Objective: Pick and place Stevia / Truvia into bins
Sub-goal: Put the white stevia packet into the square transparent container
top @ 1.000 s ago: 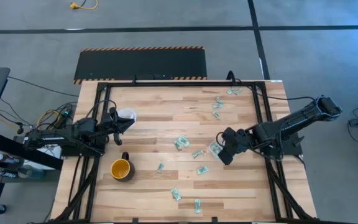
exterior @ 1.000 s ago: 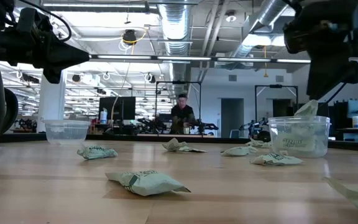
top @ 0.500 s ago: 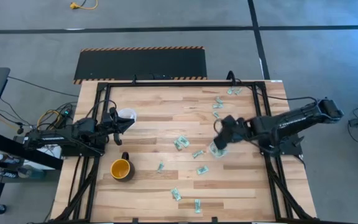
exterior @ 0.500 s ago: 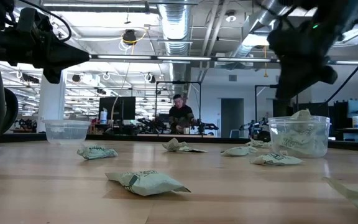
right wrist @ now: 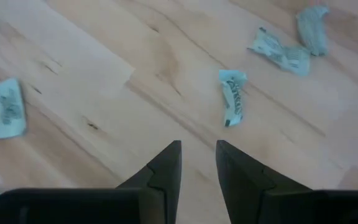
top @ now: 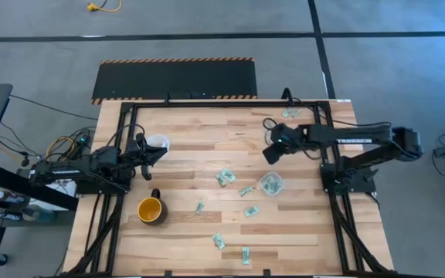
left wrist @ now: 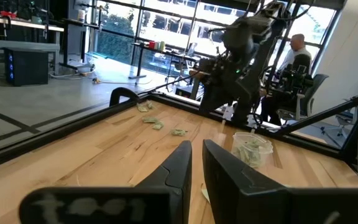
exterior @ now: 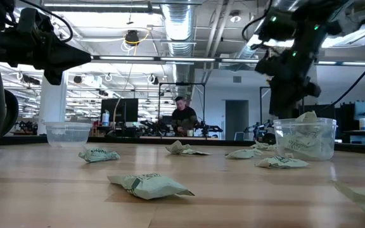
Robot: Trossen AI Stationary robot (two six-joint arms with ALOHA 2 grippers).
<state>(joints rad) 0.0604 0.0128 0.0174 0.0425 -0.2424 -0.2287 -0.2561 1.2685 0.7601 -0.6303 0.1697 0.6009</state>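
My right gripper (top: 271, 151) hangs above bare table, slightly open and empty, on the far side of a clear cup (top: 271, 184) that holds several sachets. In its wrist view (right wrist: 199, 163) a pale green sachet (right wrist: 234, 96) lies flat on the wood just beyond the fingers, and two more (right wrist: 281, 50) lie farther off. Other sachets (top: 224, 177) lie flat about the table's middle and near edge. My left gripper (top: 150, 154) waits, shut and empty, beside a second clear cup (top: 157, 143) at the left.
A yellow mug (top: 151, 209) stands near the left front. A black metal frame (top: 323, 147) runs along the table's sides and back. Sachets (top: 270, 128) lie near the far right corner. In the low view a person (exterior: 184, 117) stands in the room behind the table.
My right gripper has left its place over the cup with sachets and gone toward the table's far edge, its arm swinging round. The sachet that stuck up above the cup's rim under the fingers now sits lower in the cup.
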